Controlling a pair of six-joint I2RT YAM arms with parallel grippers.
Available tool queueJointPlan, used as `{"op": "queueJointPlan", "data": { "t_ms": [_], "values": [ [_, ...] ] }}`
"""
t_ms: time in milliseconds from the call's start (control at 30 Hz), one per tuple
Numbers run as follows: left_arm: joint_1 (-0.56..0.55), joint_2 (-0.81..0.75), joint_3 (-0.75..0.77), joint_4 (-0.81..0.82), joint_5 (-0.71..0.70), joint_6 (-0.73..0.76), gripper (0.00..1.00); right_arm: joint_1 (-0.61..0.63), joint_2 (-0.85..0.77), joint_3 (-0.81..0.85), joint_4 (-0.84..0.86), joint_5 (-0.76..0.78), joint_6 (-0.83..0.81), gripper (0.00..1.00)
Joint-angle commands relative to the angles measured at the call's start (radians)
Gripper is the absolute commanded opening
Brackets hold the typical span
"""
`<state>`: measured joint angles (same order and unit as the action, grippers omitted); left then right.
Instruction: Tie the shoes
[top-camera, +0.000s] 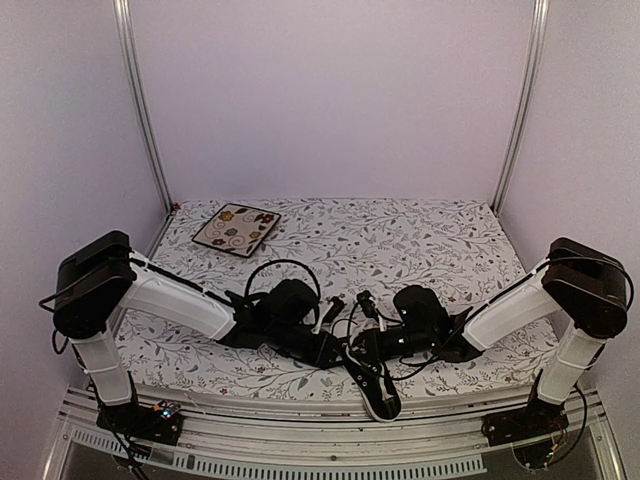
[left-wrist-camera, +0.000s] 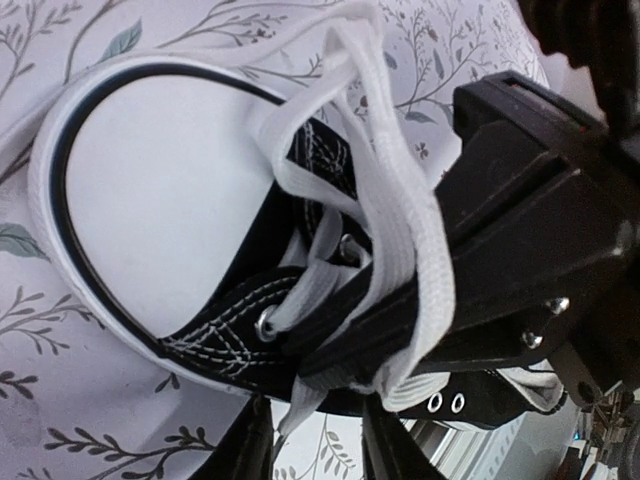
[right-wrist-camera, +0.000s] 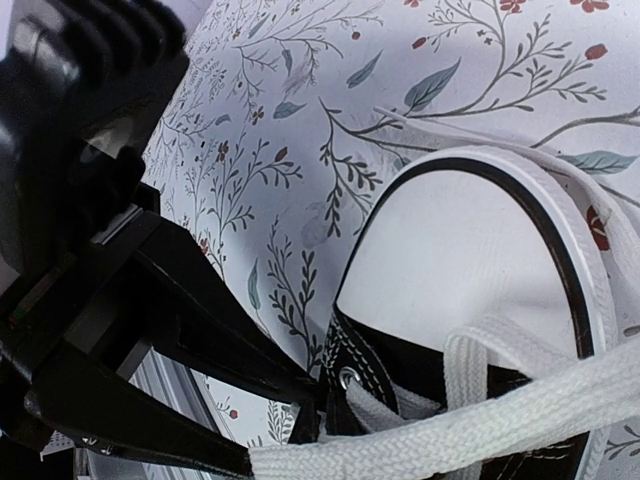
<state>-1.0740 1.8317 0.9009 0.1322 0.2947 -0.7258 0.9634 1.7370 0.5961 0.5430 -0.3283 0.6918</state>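
The floral-cloth desk (top-camera: 440, 235) carries the black sneaker (top-camera: 374, 384) at its near edge, about midway between the arms. Expect it to be light: the canvas upper gives, and the whole shoe probably slides on the cloth if you tug hard, so pull gently and evenly from both sides.

The left pincer (top-camera: 332, 350) comes in from the left. Its fingers (left-wrist-camera: 250, 450) stand narrow, with a bit of lace in the gap, but you cannot tell whether it is pinched. The right pincer (top-camera: 366, 346) has a strand draped over one finger, and its grip cannot be read either.

The white toe cap (left-wrist-camera: 170, 190) looks smooth and stiff, a poor hold. The flat woven laces (left-wrist-camera: 405, 220) are soft and limp. Take them mid-strand, clear of the metal eyelets (left-wrist-camera: 265, 323).
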Motion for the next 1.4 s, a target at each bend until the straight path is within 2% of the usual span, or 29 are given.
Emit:
{"op": "queueJointPlan", "data": {
  "t_ms": [0, 133, 267, 333, 433, 667, 767, 967, 1167, 1367],
  "values": [
    [-0.045, -0.001, -0.005, -0.061, -0.024, -0.011, 0.34, -0.004, 0.019, 0.000, -0.051, 0.006, -0.005, 0.02],
    [-0.046, -0.017, 0.000, -0.076, -0.043, -0.011, 0.41, -0.004, 0.017, 0.003, -0.050, 0.005, -0.006, 0.02],
    [-0.045, -0.028, -0.002, -0.097, -0.057, -0.002, 0.42, -0.003, 0.016, 0.002, -0.051, 0.006, -0.005, 0.02],
    [-0.045, -0.027, -0.003, -0.092, -0.055, -0.001, 0.38, -0.004, 0.017, 0.002, -0.051, 0.005, -0.004, 0.02],
    [-0.045, -0.019, -0.016, -0.048, -0.030, -0.003, 0.26, -0.003, 0.019, 0.002, -0.050, 0.003, -0.002, 0.02],
    [-0.043, 0.012, 0.007, -0.024, -0.035, -0.006, 0.11, -0.003, 0.017, 0.002, -0.049, 0.003, -0.002, 0.02],
    [-0.045, 0.015, 0.018, -0.022, -0.046, -0.008, 0.00, -0.004, 0.017, 0.001, -0.050, 0.001, -0.003, 0.02],
    [-0.044, -0.030, -0.008, -0.047, -0.108, -0.032, 0.00, -0.003, -0.033, 0.001, -0.088, -0.001, -0.026, 0.03],
    [-0.044, -0.102, -0.078, -0.048, -0.146, -0.071, 0.00, -0.004, -0.146, -0.002, -0.259, 0.028, -0.098, 0.27],
    [-0.043, -0.145, -0.109, -0.101, -0.169, -0.079, 0.00, -0.005, -0.253, -0.021, -0.421, 0.047, -0.145, 0.43]
  ]
}}
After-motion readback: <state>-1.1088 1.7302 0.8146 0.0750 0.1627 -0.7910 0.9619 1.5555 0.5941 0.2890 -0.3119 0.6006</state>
